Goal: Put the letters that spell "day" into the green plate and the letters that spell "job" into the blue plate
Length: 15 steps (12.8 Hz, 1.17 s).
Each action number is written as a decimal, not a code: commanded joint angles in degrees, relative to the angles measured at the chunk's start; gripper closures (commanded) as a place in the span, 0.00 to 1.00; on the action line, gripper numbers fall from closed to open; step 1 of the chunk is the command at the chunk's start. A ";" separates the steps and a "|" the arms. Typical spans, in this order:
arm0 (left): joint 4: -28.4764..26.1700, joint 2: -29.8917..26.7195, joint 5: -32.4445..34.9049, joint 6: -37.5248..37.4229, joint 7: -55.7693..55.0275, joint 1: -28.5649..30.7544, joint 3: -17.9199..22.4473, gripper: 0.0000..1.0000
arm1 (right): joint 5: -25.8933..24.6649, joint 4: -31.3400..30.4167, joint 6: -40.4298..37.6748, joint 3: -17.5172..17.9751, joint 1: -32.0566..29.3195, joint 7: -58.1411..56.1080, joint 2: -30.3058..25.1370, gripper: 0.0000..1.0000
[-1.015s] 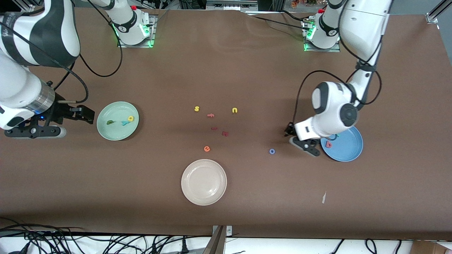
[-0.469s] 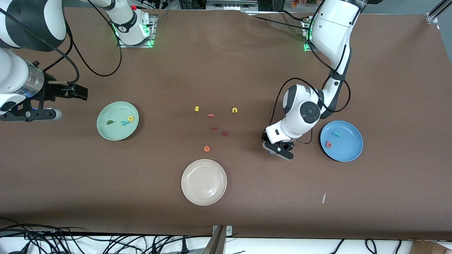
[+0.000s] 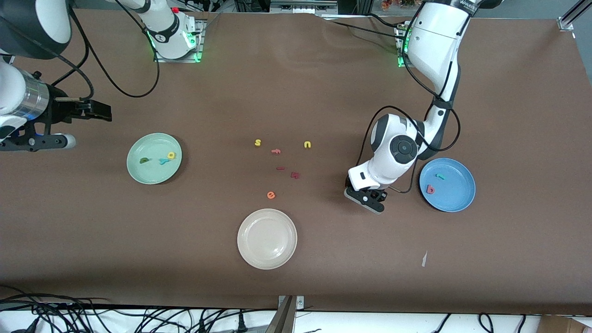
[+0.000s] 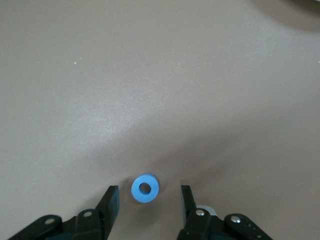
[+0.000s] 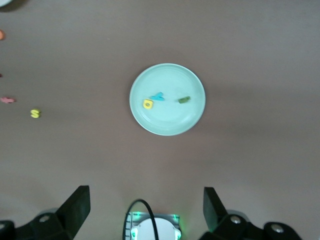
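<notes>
The blue ring o (image 4: 145, 188) lies flat on the brown table between the fingers of my left gripper (image 4: 147, 200), which is open, with a gap on each side of the letter. In the front view that gripper (image 3: 366, 196) hides the o, beside the blue plate (image 3: 455, 194). The salmon-red b (image 3: 430, 189) and teal j (image 3: 440, 176) lie in that plate. The green plate (image 3: 148, 173) holds the dark green d (image 3: 144, 160), cyan y (image 3: 163, 161) and yellow a (image 3: 171, 155). My right gripper (image 3: 99, 111) hangs open, high above the right arm's end of the table.
A cream-white plate (image 3: 267, 238) sits near the front camera. Loose letters lie mid-table: yellow s (image 3: 257, 143), red f (image 3: 276, 151), yellow u (image 3: 307, 144), orange e (image 3: 271, 195) and two dark red pieces (image 3: 294, 175). A white scrap (image 3: 424, 259) lies near the front edge.
My left gripper swung from the blue plate's edge over to the blue o and came down around it. The right arm rose and drew away from the green plate.
</notes>
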 commanded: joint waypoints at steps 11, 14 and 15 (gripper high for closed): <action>2.47 4.00 1.70 1.84 -0.92 -1.53 1.75 0.42 | -6.43 -12.74 7.11 31.87 -30.37 1.41 -14.95 0.00; 2.47 4.52 1.79 2.89 -0.92 -1.79 1.75 0.42 | -5.82 -11.30 5.43 32.13 -31.61 1.76 -13.44 0.00; 2.47 4.78 1.79 3.07 -0.92 -1.88 1.75 0.42 | -5.81 -11.48 5.86 32.30 -31.61 2.29 -13.61 0.00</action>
